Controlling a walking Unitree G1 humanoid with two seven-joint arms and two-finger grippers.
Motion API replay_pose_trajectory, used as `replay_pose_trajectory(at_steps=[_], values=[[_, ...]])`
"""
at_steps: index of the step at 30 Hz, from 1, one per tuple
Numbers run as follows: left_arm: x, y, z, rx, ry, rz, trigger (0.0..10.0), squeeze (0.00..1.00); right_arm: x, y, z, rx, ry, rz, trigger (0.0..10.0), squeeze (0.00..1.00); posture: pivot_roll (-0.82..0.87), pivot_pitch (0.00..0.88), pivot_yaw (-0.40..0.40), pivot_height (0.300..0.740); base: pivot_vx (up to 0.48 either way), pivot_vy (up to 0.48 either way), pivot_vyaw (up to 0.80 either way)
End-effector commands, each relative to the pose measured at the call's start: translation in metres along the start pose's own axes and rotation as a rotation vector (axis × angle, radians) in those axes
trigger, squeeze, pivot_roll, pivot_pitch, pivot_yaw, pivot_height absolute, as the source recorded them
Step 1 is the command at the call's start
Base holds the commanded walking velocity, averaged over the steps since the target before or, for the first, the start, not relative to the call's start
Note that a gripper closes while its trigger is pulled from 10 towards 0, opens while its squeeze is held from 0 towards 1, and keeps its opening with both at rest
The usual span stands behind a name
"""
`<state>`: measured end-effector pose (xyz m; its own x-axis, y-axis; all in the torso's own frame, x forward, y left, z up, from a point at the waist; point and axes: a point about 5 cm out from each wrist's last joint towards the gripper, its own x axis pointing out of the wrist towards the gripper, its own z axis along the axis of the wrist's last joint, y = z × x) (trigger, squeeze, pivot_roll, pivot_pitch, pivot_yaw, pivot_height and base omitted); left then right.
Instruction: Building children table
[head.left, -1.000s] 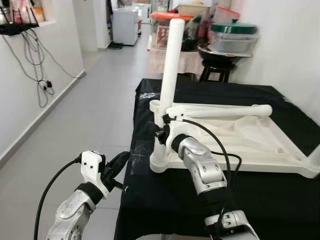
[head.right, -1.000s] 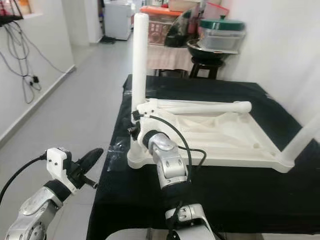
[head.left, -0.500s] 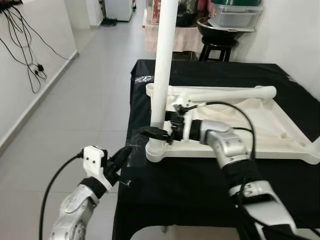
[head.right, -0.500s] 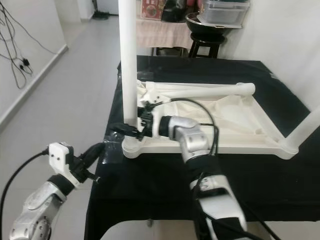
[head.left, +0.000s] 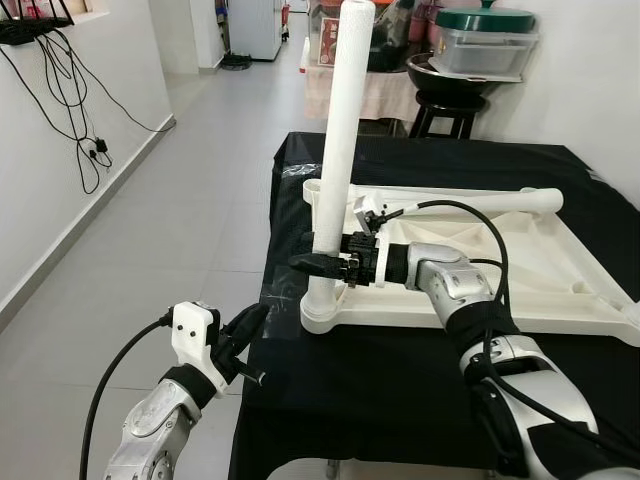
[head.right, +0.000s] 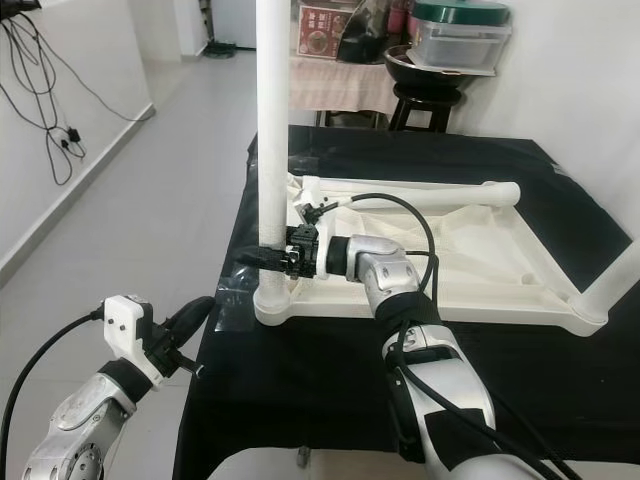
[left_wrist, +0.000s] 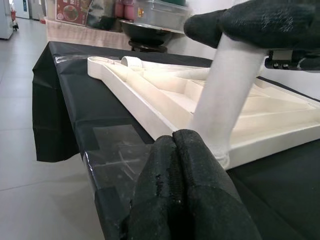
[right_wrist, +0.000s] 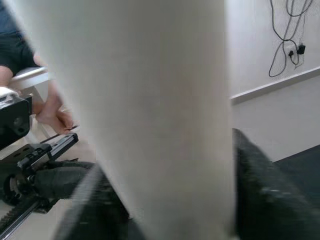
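Raised slightly, right gripper (head.left: 322, 265) fingers clamp the table leg (head.left: 338, 150).

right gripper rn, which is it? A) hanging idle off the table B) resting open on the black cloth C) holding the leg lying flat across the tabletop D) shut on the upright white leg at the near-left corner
D: the right gripper has its fingers on either side of the upright white leg, low near its socket.

Open floor (head.left: 200, 200) lies left of the table; a loose leg (head.left: 470, 200) crosses the tabletop (head.left: 520, 270).
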<state>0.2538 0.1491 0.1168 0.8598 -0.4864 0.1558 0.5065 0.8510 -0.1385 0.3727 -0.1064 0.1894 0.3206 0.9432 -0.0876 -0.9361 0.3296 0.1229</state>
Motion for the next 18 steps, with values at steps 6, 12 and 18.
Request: replay_pose_trajectory(at_steps=[6, 12, 18], values=[[-0.002, -0.001, 0.0, 0.0, 0.005, -0.001, 10.0, 0.0, -0.016, -0.002, -0.011, 0.006, -0.023, -0.041, 0.0, 0.0, 0.06, 0.0, -0.075, 0.74, 0.0, 0.0, 0.0], [-0.004, 0.001, 0.001, 0.0, 0.005, 0.0, 10.0, 0.0, -0.016, -0.008, -0.034, 0.035, 0.036, -0.421, 0.0, 0.0, 0.03, 0.0, -0.067, 0.74, 0.0, 0.0, 0.0], [-0.004, 0.005, 0.002, 0.003, 0.011, -0.004, 10.0, 0.0, -0.002, 0.027, -0.08, -0.011, 0.165, -0.85, 0.0, 0.0, 0.0, 0.0, -0.033, 0.74, 0.0, 0.0, 0.0]])
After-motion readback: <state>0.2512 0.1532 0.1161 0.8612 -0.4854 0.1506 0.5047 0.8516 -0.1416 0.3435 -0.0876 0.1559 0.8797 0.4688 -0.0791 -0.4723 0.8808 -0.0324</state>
